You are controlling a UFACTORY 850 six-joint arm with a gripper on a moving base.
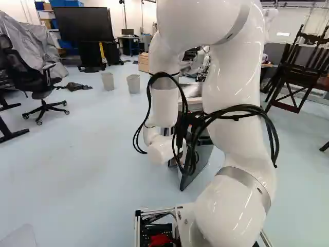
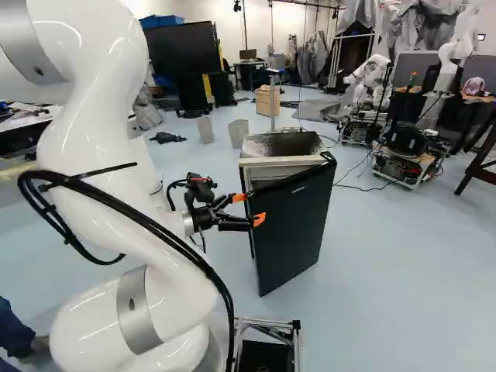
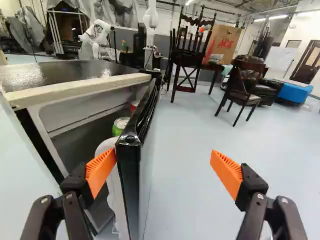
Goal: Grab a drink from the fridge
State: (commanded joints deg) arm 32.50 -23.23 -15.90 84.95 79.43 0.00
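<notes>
Green can (image 3: 120, 123): by the fridge door's (image 2: 291, 229) inner side, probably sitting in its white rack (image 3: 105, 147), so it should swing with the door.
Red can (image 3: 134, 105): just beyond green one, partly hidden.
Gripper (image 3: 163, 154): fingers spread wide, nothing held; one orange pad (image 3: 99, 171) inside the door edge, other out past the outer face. Contact unclear. I guess it's placed to sweep the door wider.
Fridge (image 3: 65, 75): door ajar.
Arm (image 2: 101, 147): folded low, to reach that edge.
Next: I'd open more, then go for a can.
</notes>
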